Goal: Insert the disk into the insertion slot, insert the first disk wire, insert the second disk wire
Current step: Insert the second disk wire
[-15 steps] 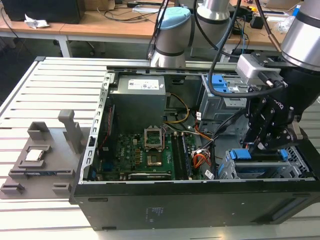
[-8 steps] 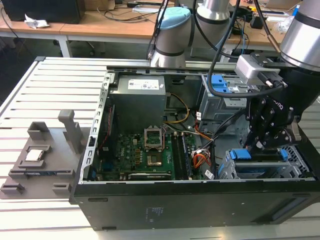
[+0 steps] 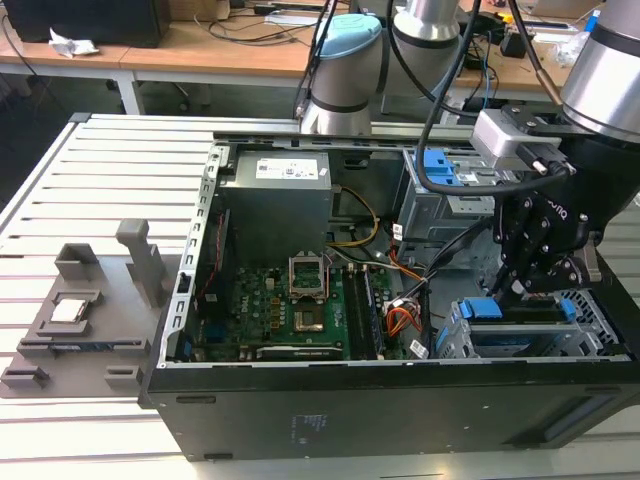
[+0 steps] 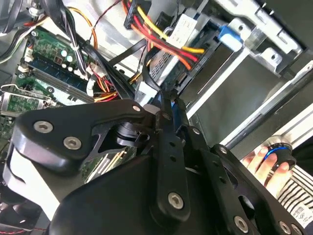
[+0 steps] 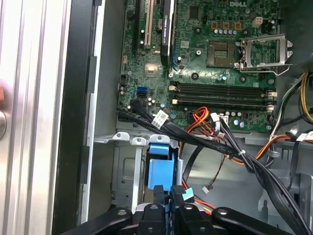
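The disk (image 3: 488, 308), with its blue carrier, lies inside the insertion slot (image 3: 590, 322), the silver cage at the exterior view's right of the open computer case. My black gripper (image 3: 525, 285) hangs just above the disk's inner end. In the first wrist view the gripper (image 5: 167, 195) has its fingers close together on a small blue-ended disk wire, right behind the blue carrier tab (image 5: 160, 171) and the cage rim (image 5: 122, 137). In the second wrist view the gripper (image 4: 165, 98) meets beside a pale connector (image 4: 146, 90), under a red, yellow and orange wire bundle (image 4: 171, 41).
The motherboard (image 3: 290, 310) covers the left part of the case floor, with the power supply (image 3: 275, 200) behind it. A taller grey cage with a blue latch plate (image 3: 440, 170) stands behind the gripper. Black cables (image 5: 195, 139) cross near the slot. A person's hand (image 4: 259, 159) rests outside the case. A grey fixture (image 3: 90, 310) sits on the table.
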You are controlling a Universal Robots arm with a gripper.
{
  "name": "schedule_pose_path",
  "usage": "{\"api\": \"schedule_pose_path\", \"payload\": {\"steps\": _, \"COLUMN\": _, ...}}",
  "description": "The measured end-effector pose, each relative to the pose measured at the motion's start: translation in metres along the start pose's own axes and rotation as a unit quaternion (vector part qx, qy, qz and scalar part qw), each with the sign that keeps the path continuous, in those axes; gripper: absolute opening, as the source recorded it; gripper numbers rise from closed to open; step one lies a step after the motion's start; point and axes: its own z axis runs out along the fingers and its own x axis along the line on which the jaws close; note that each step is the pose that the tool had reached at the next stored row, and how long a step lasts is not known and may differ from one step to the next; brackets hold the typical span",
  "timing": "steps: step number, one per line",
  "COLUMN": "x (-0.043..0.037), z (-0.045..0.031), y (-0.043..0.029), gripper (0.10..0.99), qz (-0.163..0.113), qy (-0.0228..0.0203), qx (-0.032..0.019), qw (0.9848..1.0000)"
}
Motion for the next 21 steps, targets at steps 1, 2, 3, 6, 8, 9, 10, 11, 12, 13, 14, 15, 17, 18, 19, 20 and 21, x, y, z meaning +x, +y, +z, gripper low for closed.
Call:
{"api": "schedule_pose_path", "payload": {"steps": 1, "x": 0.0004, "z": -0.0002, "y": -0.0056, "gripper": 0.180, "qz": 0.000, "qy": -0.0014, "qx": -0.0010, "qw": 1.0000}}
{"api": "schedule_pose_path", "payload": {"steps": 2, "x": 0.0005, "z": -0.0003, "y": -0.0084, "gripper": 0.180, "qz": 0.000, "qy": -0.0038, "qx": -0.0016, "qw": 1.0000}}
{"api": "schedule_pose_path", "payload": {"steps": 3, "x": 0.0007, "z": -0.0004, "y": -0.0104, "gripper": 0.180, "qz": -0.001, "qy": -0.0071, "qx": -0.0018, "qw": 1.0000}}
{"api": "schedule_pose_path", "payload": {"steps": 6, "x": 0.0008, "z": -0.0004, "y": -0.0125, "gripper": 0.180, "qz": 0.000, "qy": -0.0142, "qx": -0.0019, "qw": 0.9999}}
{"api": "schedule_pose_path", "payload": {"steps": 8, "x": 0.0007, "z": -0.0004, "y": -0.0125, "gripper": 0.180, "qz": 0.006, "qy": -0.0160, "qx": -0.0023, "qw": 0.9999}}
{"api": "schedule_pose_path", "payload": {"steps": 9, "x": 0.0007, "z": -0.0003, "y": -0.0125, "gripper": 0.180, "qz": 0.010, "qy": -0.0164, "qx": -0.0026, "qw": 0.9998}}
{"api": "schedule_pose_path", "payload": {"steps": 10, "x": 0.0008, "z": -0.0003, "y": -0.0126, "gripper": 0.180, "qz": 0.017, "qy": -0.0167, "qx": -0.0031, "qw": 0.9997}}
{"api": "schedule_pose_path", "payload": {"steps": 11, "x": 0.0008, "z": -0.0003, "y": -0.0126, "gripper": 0.180, "qz": 0.032, "qy": -0.0176, "qx": -0.0041, "qw": 0.9993}}
{"api": "schedule_pose_path", "payload": {"steps": 12, "x": 0.0008, "z": -0.0002, "y": -0.0126, "gripper": 0.180, "qz": 0.043, "qy": -0.0182, "qx": -0.0049, "qw": 0.9989}}
{"api": "schedule_pose_path", "payload": {"steps": 13, "x": 0.0008, "z": -0.0001, "y": -0.0126, "gripper": 0.180, "qz": 0.052, "qy": -0.0187, "qx": -0.0055, "qw": 0.9985}}
{"api": "schedule_pose_path", "payload": {"steps": 14, "x": 0.0008, "z": -0.0001, "y": -0.0126, "gripper": 0.180, "qz": 0.057, "qy": -0.0191, "qx": -0.0059, "qw": 0.9982}}
{"api": "schedule_pose_path", "payload": {"steps": 15, "x": 0.0009, "z": -0.0002, "y": -0.0134, "gripper": 0.180, "qz": 0.062, "qy": -0.0193, "qx": -0.0062, "qw": 0.9979}}
{"api": "schedule_pose_path", "payload": {"steps": 17, "x": 0.0043, "z": 0.0000, "y": -0.0158, "gripper": 0.180, "qz": 0.064, "qy": -0.0195, "qx": -0.0070, "qw": 0.9977}}
{"api": "schedule_pose_path", "payload": {"steps": 18, "x": 0.0061, "z": 0.0001, "y": -0.0164, "gripper": 0.180, "qz": 0.065, "qy": -0.0195, "qx": -0.0072, "qw": 0.9977}}
{"api": "schedule_pose_path", "payload": {"steps": 19, "x": 0.0082, "z": 0.0003, "y": -0.0166, "gripper": 0.180, "qz": 0.065, "qy": -0.0195, "qx": -0.0073, "qw": 0.9977}}
{"api": "schedule_pose_path", "payload": {"steps": 20, "x": 0.0093, "z": 0.0004, "y": -0.0168, "gripper": 0.180, "qz": 0.066, "qy": -0.0195, "qx": -0.0073, "qw": 0.9976}}
{"api": "schedule_pose_path", "payload": {"steps": 21, "x": 0.0098, "z": 0.0004, "y": -0.0170, "gripper": 0.180, "qz": 0.066, "qy": -0.0195, "qx": -0.0074, "qw": 0.9976}}
